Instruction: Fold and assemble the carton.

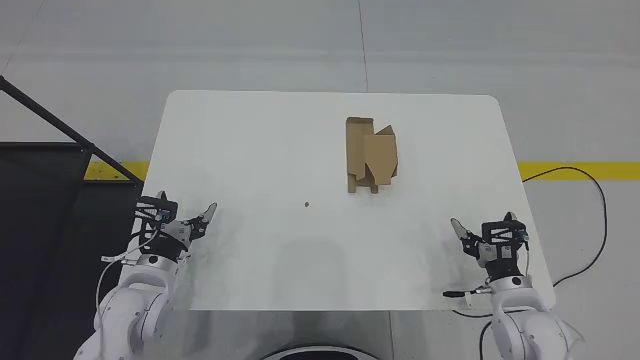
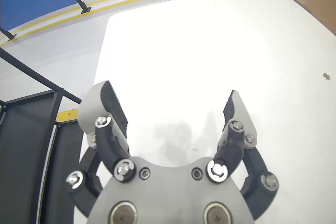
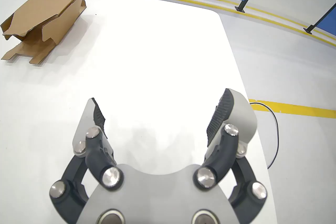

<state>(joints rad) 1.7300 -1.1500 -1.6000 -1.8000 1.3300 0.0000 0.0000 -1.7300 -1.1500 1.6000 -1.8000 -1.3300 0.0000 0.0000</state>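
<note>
A brown cardboard carton (image 1: pixel 370 154) lies half collapsed on the white table (image 1: pixel 260 150), right of centre toward the far edge. Its flaps stick out loosely toward the near side (image 3: pixel 39 22). A corner of the carton (image 2: pixel 319 3) also appears in the left wrist view. My left gripper (image 1: pixel 184 222) sits open at the table's near left corner with nothing between its fingers (image 2: pixel 169 101). My right gripper (image 1: pixel 490 232) is open too, empty, at the near right corner (image 3: pixel 160 109). Both grippers are far from the carton.
A small dark speck (image 1: pixel 306 203) marks the table near its middle. A black frame with dark panels (image 1: pixel 45 175) stands off the table's left side. A black cable (image 1: pixel 590 210) loops on the floor to the right. Yellow floor lines run beside the table.
</note>
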